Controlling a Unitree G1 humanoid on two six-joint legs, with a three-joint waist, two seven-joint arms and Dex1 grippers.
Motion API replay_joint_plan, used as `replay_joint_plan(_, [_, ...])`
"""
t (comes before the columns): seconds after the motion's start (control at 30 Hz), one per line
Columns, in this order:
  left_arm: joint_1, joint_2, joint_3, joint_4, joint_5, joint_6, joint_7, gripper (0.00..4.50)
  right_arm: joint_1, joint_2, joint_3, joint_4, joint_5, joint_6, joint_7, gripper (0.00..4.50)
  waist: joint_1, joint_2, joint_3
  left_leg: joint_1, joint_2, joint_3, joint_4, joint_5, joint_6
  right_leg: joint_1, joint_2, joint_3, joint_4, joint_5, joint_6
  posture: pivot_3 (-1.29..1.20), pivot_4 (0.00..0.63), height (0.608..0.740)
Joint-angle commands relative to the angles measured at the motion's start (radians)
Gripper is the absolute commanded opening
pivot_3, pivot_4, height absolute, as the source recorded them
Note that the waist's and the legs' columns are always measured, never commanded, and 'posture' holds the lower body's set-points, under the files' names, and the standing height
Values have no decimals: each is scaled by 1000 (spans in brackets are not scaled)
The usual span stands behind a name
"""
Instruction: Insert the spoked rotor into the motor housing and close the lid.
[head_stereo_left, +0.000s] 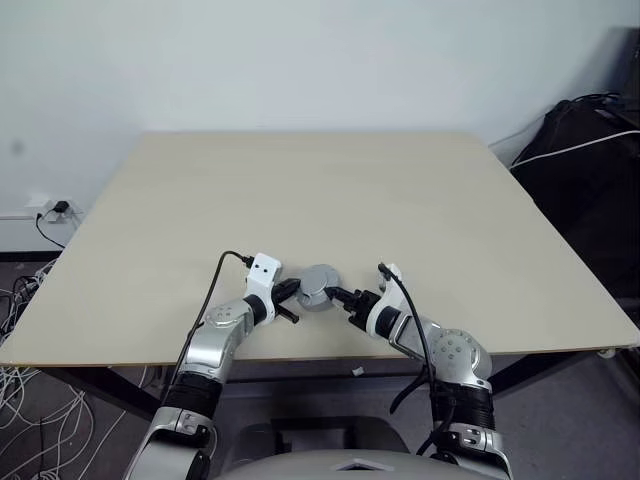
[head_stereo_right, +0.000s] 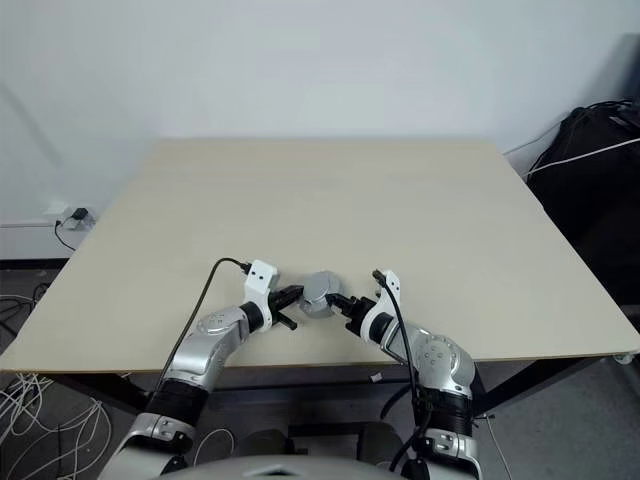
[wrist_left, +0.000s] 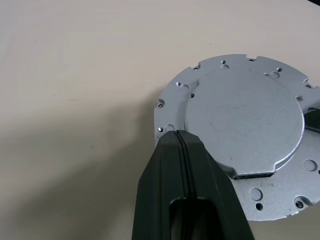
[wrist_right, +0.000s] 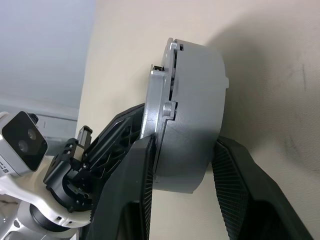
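Both pincers meet over one grey metal motor housing near the front edge of the bare beige table. On the robot's right, the right gripper clamps the thick round body of the housing between its two black fingers, one on each side of the drum. On the left, the left gripper has its fingers pressed together with nothing between them, their tips resting against the rim of the lid, the flat silver plate that sits on top of the housing.
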Motion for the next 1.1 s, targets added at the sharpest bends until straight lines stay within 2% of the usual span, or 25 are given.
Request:
replay_joint_plan(0.03, [18,-22,5,-43,-31,-1,-2,0,-16,37,3,-42,48,-10,5,1413,0,0,0,0,0,0,0,0,0,0,0,0,0,0,0,0,0,740])
replay_joint_plan(0.27, [119,-67,111,-228,-194,22,-9,0,-10,29,-6,-37,58,-33,-6,1355,-2,0,0,-5,2,0,0,0,0,-5,0,0,0,1,2,0,0,740])
replay_joint_plan(0.47, [235,-57,153,-384,-302,49,-18,0,4,28,-2,-41,67,-38,-15,1354,-7,1,1,-5,1,0,0,0,0,-4,0,0,0,0,0,0,0,740])
replay_joint_plan(0.63, [352,-95,215,-508,-500,100,-38,0,3,39,-12,-42,89,-46,-29,1354,-8,2,1,-5,2,0,0,0,1,-4,-1,0,0,0,0,0,0,740])
replay_joint_plan(0.8, [474,-128,260,-538,-674,197,-19,0,-10,72,-31,-67,159,-50,-53,1354,-9,3,2,-5,2,0,0,0,1,-4,-1,0,-1,0,0,0,0,740])
replay_joint_plan(1.1, [599,-164,301,-494,-836,276,-25,0,-37,99,-33,-101,314,-41,-109,1353,-13,1,6,-5,2,0,0,0,1,-5,0,0,-1,-1,0,0,0,740])
